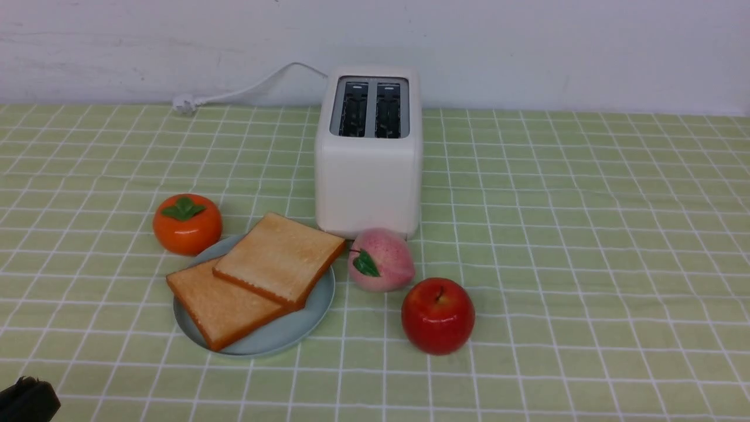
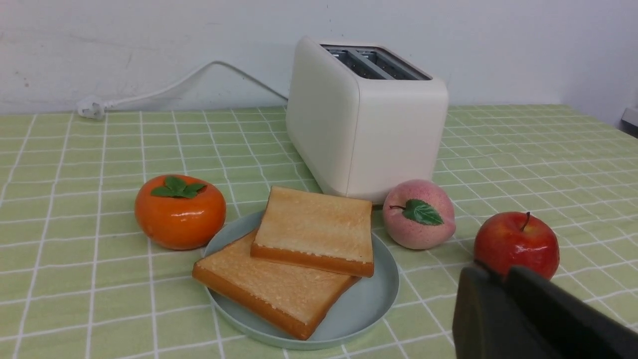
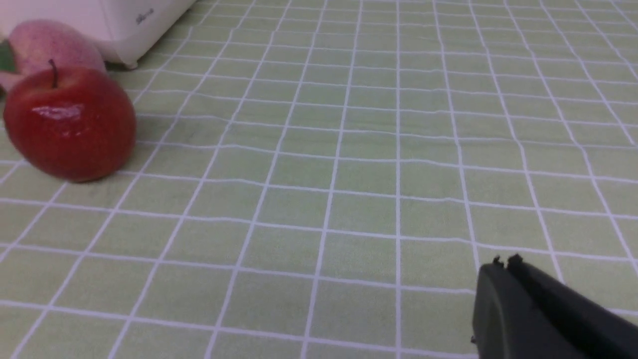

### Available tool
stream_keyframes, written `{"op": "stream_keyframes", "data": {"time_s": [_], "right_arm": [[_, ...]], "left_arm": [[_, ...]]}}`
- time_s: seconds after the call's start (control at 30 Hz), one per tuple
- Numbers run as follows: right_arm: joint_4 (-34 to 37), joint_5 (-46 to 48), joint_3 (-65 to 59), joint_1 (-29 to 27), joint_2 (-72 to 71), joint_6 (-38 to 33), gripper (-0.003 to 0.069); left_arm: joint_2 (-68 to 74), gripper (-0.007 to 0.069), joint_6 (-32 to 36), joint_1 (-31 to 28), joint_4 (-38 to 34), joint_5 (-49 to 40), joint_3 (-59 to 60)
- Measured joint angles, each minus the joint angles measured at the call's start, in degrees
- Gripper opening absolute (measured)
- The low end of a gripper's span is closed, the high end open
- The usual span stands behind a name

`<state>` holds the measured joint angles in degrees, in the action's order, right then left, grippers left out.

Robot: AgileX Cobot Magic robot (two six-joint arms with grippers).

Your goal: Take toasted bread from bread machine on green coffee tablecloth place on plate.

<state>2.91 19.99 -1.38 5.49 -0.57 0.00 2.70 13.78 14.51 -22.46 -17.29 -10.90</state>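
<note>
Golden-tan toasted bread (image 1: 280, 257) lies on the plate (image 1: 310, 319): two slices, the upper one overlapping the lower slice (image 1: 220, 305), whose corner juts past the plate's rim on the robot's left. Behind the plate stands the bread machine (image 1: 368, 176), white, both slots on its grey top empty, its power cord (image 1: 234, 94) trailing along the wall to the left. All of this sits on the green coffee tablecloth (image 1: 586, 234) that covers the tabletop. An orange persimmon (image 1: 187, 224) rests just beside the plate on its left, a pink peach (image 1: 380, 260) just in front of the bread machine's near corner, and a red apple (image 1: 437, 315) near the peach, closer to the robot. The left gripper (image 2: 503, 271) shows only as dark fingers at the picture's edge, drawn almost together and holding nothing, well apart from the plate. The right gripper (image 3: 504, 260) hangs over bare cloth to the right of the apple, its fingers pressed together and empty.
</note>
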Motion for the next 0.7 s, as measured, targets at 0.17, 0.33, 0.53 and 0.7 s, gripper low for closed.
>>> {"op": "stream_keyframes", "data": {"time_s": [0.17,0.33,0.53,0.7], "right_arm": [[2.3,1.7,0.2,-1.4,0.0,-3.5,-0.0018],[2.5,1.9,0.3,-1.8,0.0,-3.8,-0.0017],[2.5,1.9,0.3,-1.9,0.0,-3.8,-0.0013],[2.6,1.9,0.3,-1.9,0.0,-3.8,-0.0010]], "left_arm": [[0.0,0.0057,0.0,0.0,-0.2,0.0,0.0],[0.0,0.0057,0.0,0.0,-0.2,0.0,0.0],[0.0,0.0062,0.0,0.0,-0.2,-0.1,0.0],[0.0,0.0069,0.0,0.0,-0.2,-0.1,0.0]]}}
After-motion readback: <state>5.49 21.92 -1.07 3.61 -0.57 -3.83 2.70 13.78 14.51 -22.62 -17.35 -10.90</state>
